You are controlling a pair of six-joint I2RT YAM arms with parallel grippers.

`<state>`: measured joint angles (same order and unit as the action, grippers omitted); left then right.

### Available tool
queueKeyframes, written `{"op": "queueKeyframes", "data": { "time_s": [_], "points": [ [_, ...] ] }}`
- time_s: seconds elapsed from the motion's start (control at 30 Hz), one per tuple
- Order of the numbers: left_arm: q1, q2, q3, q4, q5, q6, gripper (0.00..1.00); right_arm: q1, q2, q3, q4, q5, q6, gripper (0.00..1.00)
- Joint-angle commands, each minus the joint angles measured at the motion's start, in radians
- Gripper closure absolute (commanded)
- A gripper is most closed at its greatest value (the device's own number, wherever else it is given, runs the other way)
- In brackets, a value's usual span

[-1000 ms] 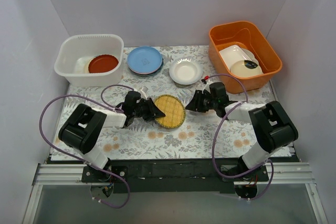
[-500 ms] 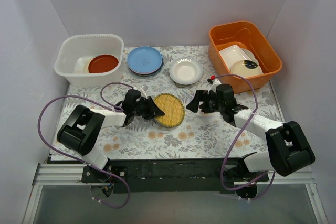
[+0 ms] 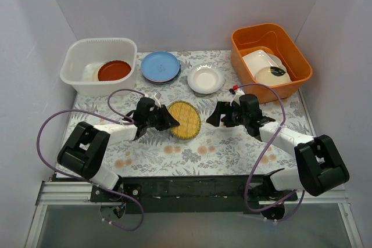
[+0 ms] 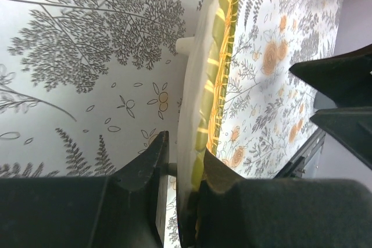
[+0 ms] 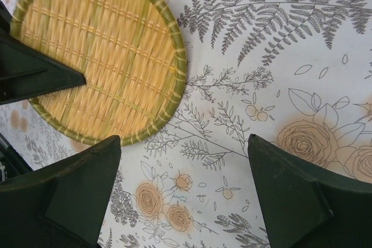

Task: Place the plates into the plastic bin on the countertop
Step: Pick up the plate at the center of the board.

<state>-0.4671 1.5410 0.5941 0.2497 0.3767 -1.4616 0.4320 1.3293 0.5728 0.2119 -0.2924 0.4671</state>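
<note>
A yellow woven plate (image 3: 185, 119) is at the middle of the countertop (image 3: 197, 152). My left gripper (image 3: 168, 121) is shut on its left rim. In the left wrist view the plate (image 4: 206, 85) shows edge-on, tilted up off the surface, pinched between my fingers (image 4: 189, 155). My right gripper (image 3: 212, 114) stands open just right of the plate, apart from it. In its wrist view the jaws (image 5: 183, 143) are wide over bare countertop, the plate (image 5: 99, 56) to the upper left. The plastic bin (image 3: 75, 79) stands at the back left with a red plate (image 3: 114, 70) inside.
A blue plate (image 3: 160, 66) on a small stack and a white scalloped plate (image 3: 206, 78) lie at the back middle. An orange tub (image 3: 296, 56) at the back right holds a white rectangular dish (image 3: 258, 59) and a cream dish (image 3: 272, 75). White walls enclose the table.
My right gripper has opened wide beside the yellow plate's right rim, its arm stretching out. The left gripper keeps its grip and has tipped the plate up slightly.
</note>
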Motion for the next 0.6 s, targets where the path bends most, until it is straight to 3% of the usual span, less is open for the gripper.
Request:
{"op": "queueKeyframes", "data": {
  "time_s": [0.0, 0.23, 0.57],
  "points": [
    [-0.001, -0.136, 0.018, -0.093, -0.1, 0.029, 1.0, -0.004, 0.03, 0.038, 0.064, -0.076, -0.01, 0.03],
    [-0.001, -0.266, 0.032, -0.184, -0.168, 0.012, 1.0, -0.003, 0.074, 0.065, 0.067, -0.123, -0.028, 0.03],
    [0.033, -0.236, 0.173, -0.276, -0.187, 0.064, 1.0, -0.003, 0.035, 0.015, 0.081, -0.134, -0.022, 0.03]
  ]
}}
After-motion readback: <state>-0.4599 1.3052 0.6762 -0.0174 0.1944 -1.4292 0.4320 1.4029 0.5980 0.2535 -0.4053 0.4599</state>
